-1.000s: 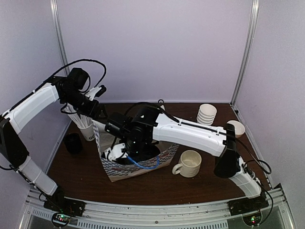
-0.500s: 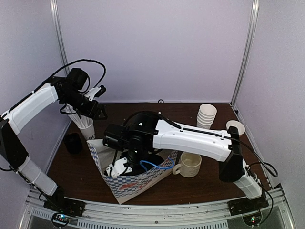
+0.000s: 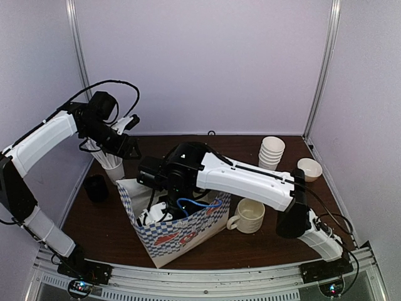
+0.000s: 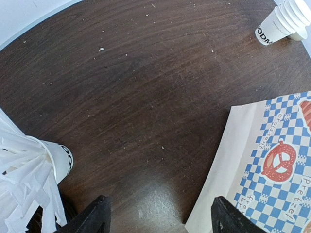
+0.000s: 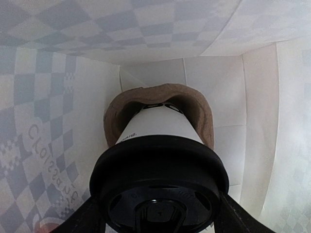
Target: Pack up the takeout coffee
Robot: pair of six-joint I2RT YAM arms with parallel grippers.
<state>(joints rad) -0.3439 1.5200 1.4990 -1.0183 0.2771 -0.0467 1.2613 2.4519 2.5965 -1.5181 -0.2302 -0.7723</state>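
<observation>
A takeout coffee cup (image 5: 160, 131), white with a black lid (image 5: 158, 194), stands inside the blue-checked paper bag (image 3: 182, 235), its base in a brown cardboard holder (image 5: 204, 111). My right gripper (image 5: 158, 216) reaches down into the bag, and its fingers (image 5: 85, 218) press on both sides of the lid. In the top view the bag's wall hides this gripper. Only one lidded cup shows. My left gripper (image 3: 128, 149) hangs open and empty above the table at the back left, left of the bag (image 4: 272, 165); it also shows in the left wrist view (image 4: 160, 221).
A paper cup stuffed with white paper strips (image 3: 113, 166) stands under the left gripper, with a dark object (image 3: 96, 188) beside it. A white handled mug (image 3: 249, 215) sits right of the bag. A stack of lidless cups (image 3: 271, 150) and a single cup (image 3: 310, 169) stand at the back right.
The bag has shifted toward the front and now stands more upright. My right arm has moved with it, still reaching inside. My left arm has hardly moved.
</observation>
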